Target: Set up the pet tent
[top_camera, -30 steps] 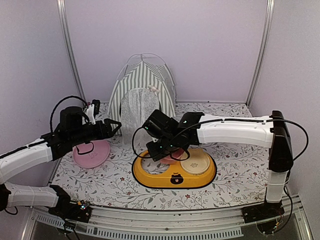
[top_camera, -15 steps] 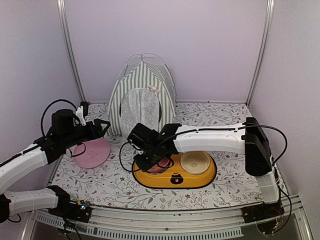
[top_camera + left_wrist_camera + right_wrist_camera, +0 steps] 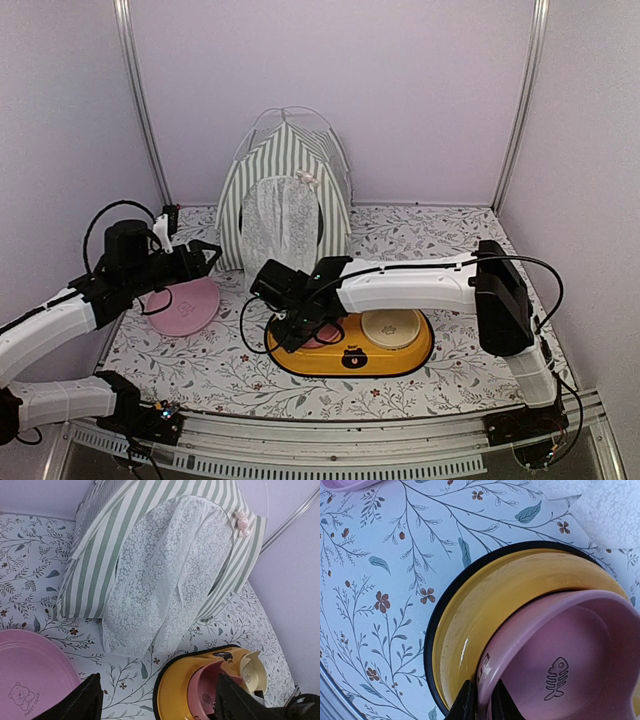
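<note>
White link shells on left arm [image 3: 45,325] & right arm [image 3: 410,285], blk joints, looped blk cables, blk base blocks

Pink plate [image 3: 185,305] near left edge of floral table [image 3: 450,372]; yellow feeder [image 3: 402,358] toward front edge, holding pink bowl [image 3: 590,645] and cream bowl [image 3: 390,326].

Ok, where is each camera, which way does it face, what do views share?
Top external: above, behind the bases, looking down at the pet tent; both arms show.
Left wrist: faces the tent's lace door; open left gripper at bottom edge.
Right wrist: close over the pink bowl in the yellow tray; right gripper pinches its rim.
Shared: bowl and tray, all three views.
</note>
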`<control>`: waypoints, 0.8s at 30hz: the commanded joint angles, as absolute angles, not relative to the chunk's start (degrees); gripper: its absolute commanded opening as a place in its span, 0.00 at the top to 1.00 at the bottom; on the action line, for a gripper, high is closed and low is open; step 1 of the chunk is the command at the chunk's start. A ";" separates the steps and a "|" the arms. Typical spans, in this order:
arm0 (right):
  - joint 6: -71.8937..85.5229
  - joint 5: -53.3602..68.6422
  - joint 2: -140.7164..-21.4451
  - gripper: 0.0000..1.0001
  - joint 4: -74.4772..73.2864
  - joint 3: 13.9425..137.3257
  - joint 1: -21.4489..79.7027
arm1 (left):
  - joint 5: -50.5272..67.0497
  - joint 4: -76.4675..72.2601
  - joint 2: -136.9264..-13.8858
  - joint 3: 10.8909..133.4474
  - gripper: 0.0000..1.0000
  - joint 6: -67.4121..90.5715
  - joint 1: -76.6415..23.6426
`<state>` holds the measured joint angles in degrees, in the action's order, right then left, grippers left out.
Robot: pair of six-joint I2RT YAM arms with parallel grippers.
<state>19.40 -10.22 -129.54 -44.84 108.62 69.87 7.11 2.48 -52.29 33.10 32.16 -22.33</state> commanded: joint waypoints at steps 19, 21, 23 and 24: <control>21.06 -10.85 -117.07 0.00 -34.62 99.72 67.86 | 10.29 -1.31 -55.18 32.86 0.21 31.65 -21.75; 21.33 -11.13 -113.15 0.01 -31.78 96.04 66.87 | 10.42 -1.32 -54.99 32.87 0.21 31.32 -21.72; 21.55 -11.29 -109.39 0.01 -29.08 92.12 65.51 | 10.49 -1.08 -54.90 32.88 0.20 30.92 -21.71; 21.68 -11.13 -107.62 0.01 -27.64 89.96 65.02 | 10.54 -0.99 -54.77 32.93 0.19 30.72 -21.71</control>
